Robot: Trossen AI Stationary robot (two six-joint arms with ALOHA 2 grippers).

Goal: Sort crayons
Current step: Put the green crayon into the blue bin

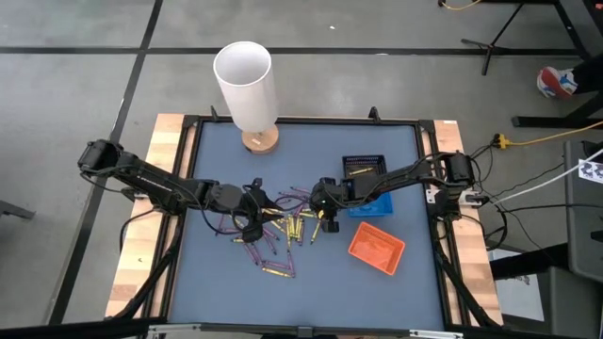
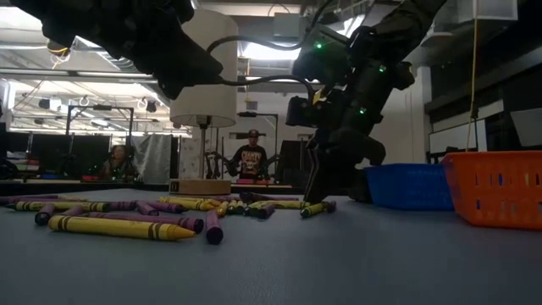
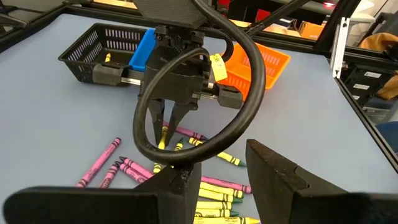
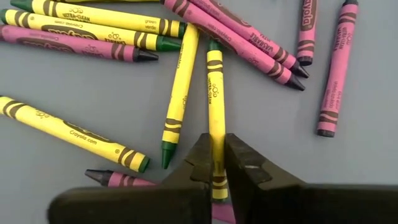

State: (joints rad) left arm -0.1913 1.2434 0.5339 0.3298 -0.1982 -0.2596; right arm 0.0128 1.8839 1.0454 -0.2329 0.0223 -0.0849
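One yellow crayon (image 4: 216,118) is pinched at its near end by the right gripper (image 4: 214,163) | long axis runs straight out from the fingers, across the pile (image 1: 283,231) | left gripper (image 1: 252,218) waits alongside, parted and empty.

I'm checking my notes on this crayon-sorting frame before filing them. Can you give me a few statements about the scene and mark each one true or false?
1. The right gripper is closed on a yellow crayon lying on the table. True.
2. The orange tray sits inside the black tray. False: the two stand apart, with the blue tray between them.
3. The left gripper holds a purple crayon. False: the left wrist view shows nothing between its fingers.
4. Most crayons lie loose on the blue-grey table. True.
5. The white cylinder lies on its side. False: it stands upright on a wooden base.
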